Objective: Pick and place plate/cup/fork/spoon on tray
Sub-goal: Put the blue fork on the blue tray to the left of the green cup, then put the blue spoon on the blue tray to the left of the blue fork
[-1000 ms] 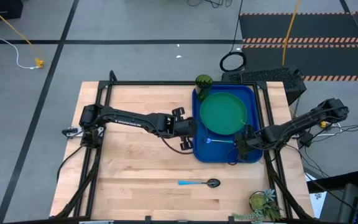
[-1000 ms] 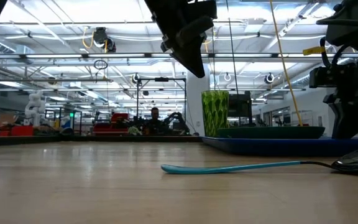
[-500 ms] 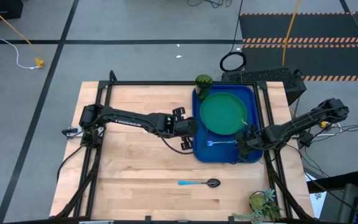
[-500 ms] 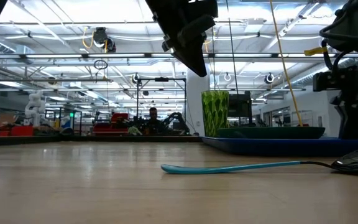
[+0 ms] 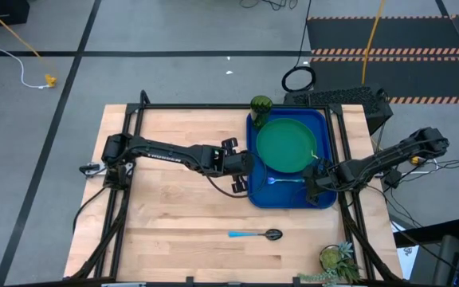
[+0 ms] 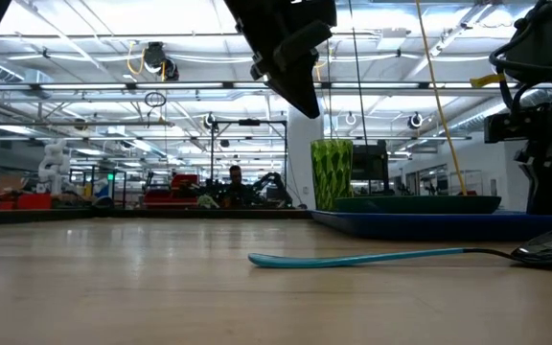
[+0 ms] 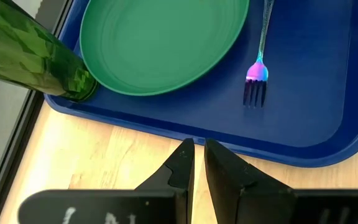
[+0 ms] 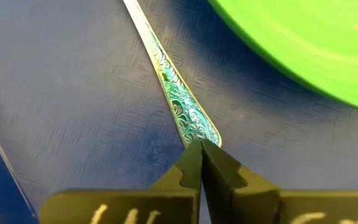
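The blue tray (image 5: 322,199) lies at the table's far right. On it are the green plate (image 5: 285,145) and the fork (image 5: 285,181), which lies flat near the tray's near edge with its tines toward the table's left. The olive-green cup (image 5: 260,105) stands at the tray's far left corner. The spoon (image 5: 255,234) lies on the bare table nearer the front. My right gripper (image 5: 309,182) is shut, its tips at the fork's handle end. My left gripper (image 5: 244,174) is shut and empty, just outside the tray's left rim (image 7: 166,127). My right gripper's shut fingertips (image 8: 194,155) stand right at the free end of the fork's handle (image 8: 201,130), coming slanting down from the table's right side, in line with the handle. I cannot tell whether they touch it. The fork lies flat on the tray floor.
A small potted plant (image 5: 337,259) stands at the table's near right corner. A black frame runs around the table's edges (image 5: 213,106). Bare wood lies left of and in front of the tray.
My right gripper has sunk a little over the tray's near right part, its fingers staying shut. The fork stays flat on the tray.
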### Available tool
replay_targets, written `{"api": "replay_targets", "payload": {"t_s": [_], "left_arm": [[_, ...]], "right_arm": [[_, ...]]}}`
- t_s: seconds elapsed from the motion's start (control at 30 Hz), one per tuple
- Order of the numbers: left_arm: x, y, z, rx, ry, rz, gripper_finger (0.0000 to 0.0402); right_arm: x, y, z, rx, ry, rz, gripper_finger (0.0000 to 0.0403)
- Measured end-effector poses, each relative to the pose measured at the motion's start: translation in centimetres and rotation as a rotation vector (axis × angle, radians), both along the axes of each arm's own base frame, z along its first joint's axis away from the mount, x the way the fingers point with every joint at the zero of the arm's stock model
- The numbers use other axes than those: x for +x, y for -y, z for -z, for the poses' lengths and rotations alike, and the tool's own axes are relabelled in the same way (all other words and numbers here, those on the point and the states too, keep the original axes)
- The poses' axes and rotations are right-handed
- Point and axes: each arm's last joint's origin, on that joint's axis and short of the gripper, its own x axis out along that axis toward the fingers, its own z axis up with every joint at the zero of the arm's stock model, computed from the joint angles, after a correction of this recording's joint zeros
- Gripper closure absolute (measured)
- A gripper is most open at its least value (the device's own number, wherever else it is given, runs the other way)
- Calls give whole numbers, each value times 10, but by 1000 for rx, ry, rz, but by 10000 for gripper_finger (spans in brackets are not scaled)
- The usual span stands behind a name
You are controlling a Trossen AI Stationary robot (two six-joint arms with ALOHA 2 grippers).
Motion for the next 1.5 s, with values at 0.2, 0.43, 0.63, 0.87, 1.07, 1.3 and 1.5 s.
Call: {"api": "replay_targets", "payload": {"t_s": [0.2,0.43,0.63,0.87,1.07,1.3,1.5], "left_arm": [[0,0,0,0,0,0,360],[0,0,0,0,6,1,360],[3,1,-2,-10,31,18,360],[3,2,-2,-16,34,30,360],[4,5,-3,-16,43,41,360],[5,28,-4,-50,84,79,360],[3,68,-8,-104,136,187,360]], "right_arm": [[0,0,0,19,2,7,403],[-1,0,-3,40,24,7,403],[-2,0,-5,33,54,10,403],[-3,1,-6,19,59,8,403],[8,-1,-29,-23,134,-32,403],[19,-7,-59,-21,235,-123,403],[26,-11,-68,14,301,-197,403]]}}
